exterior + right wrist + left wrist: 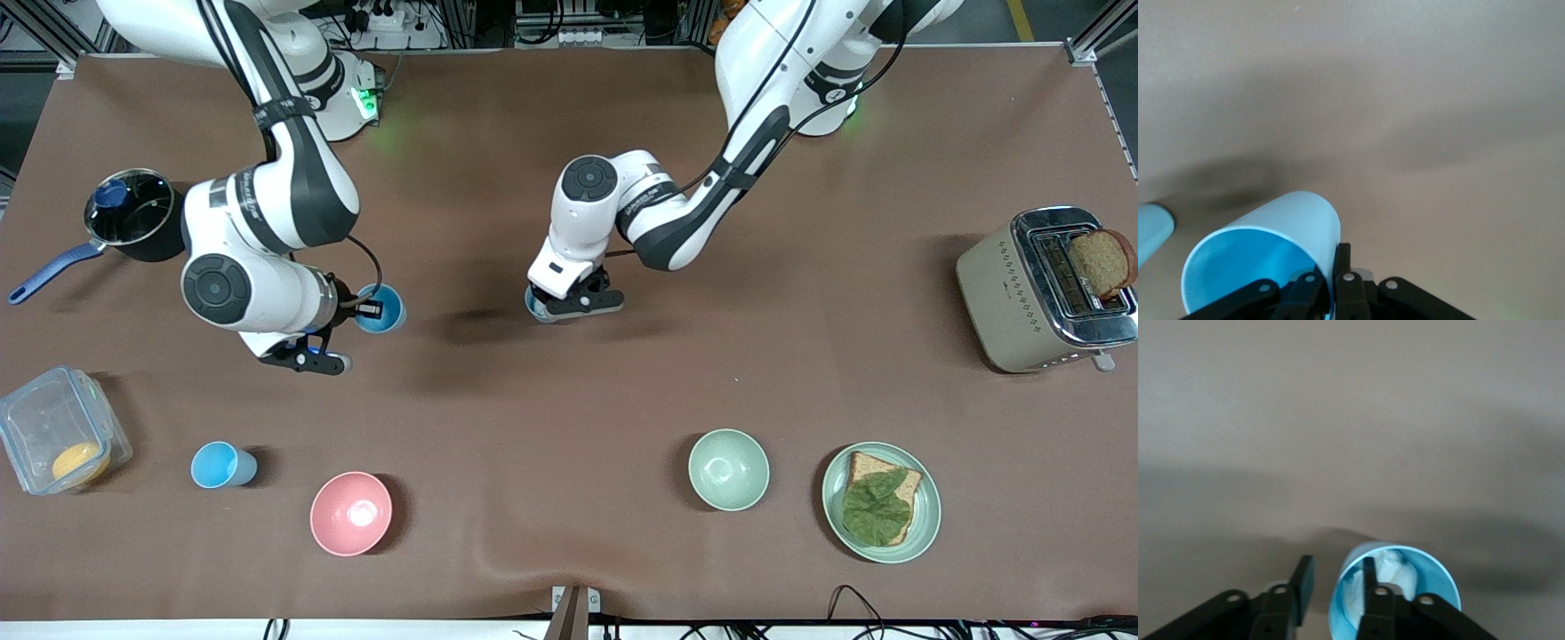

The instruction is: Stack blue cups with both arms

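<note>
- The right gripper [356, 310] is closed on the rim of a blue cup [382, 308], one finger inside and one outside the wall, holding it up over the table, over a spot between the pot [133, 213] and the pink bowl [351, 513].
- In the right wrist view that held cup [1265, 257] is tilted, its mouth turned toward the camera: sky-blue inside, paler grey-blue outside, smooth and handleless.
- The left gripper [578, 298] is low over the table's middle, over a spot farther from the front camera than the pink bowl and toward the left arm's end from it.
- Its fingers [1371, 587] straddle the wall of a second blue cup [1431, 577], one inside, one outside with a gap to the wall; whether they pinch it I cannot tell.
- This cup's mouth faces upward, with a whitish patch inside.
- A third blue cup [222, 465] stands upright on the table just beside the pink bowl, toward the right arm's end.
</note>
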### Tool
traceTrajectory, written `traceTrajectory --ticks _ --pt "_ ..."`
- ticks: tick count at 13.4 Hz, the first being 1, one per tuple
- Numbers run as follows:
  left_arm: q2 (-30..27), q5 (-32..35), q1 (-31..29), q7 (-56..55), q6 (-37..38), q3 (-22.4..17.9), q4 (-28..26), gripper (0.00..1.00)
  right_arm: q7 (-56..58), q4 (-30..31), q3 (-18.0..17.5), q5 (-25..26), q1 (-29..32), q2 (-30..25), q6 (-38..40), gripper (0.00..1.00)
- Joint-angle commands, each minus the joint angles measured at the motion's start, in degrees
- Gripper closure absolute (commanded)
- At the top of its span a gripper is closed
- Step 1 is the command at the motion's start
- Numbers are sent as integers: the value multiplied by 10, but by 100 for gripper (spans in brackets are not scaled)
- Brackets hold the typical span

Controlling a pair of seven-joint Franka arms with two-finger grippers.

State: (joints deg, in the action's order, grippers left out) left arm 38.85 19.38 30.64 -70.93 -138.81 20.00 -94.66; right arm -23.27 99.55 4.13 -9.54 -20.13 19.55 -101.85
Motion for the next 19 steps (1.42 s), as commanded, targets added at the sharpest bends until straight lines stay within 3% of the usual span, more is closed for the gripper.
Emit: traceTrajectory --ticks 1,5,9,12,15,19 --pt "-69 23 -7 -4 67 -15 1 0 -25 8 6 -19 -17 -16 5 100" --pt "-165 16 -86 84 129 -19 2 0 -107 3 6 -48 -67 -10 -35 100" --pt "-202 -14 -95 95 180 -19 6 0 -197 -19 6 -69 -139 6 -96 100" --pt "-237 -19 -164 177 208 -16 8 0 -241 -23 7 -66 -186 30 -153 100" --pt "-286 -96 -239 348 260 -15 10 0 -257 -23 9 -55 -217 51 -175 100" --pt "-328 -169 -310 458 332 -21 18 0 -261 -21 9 -40 -237 76 -184 100"
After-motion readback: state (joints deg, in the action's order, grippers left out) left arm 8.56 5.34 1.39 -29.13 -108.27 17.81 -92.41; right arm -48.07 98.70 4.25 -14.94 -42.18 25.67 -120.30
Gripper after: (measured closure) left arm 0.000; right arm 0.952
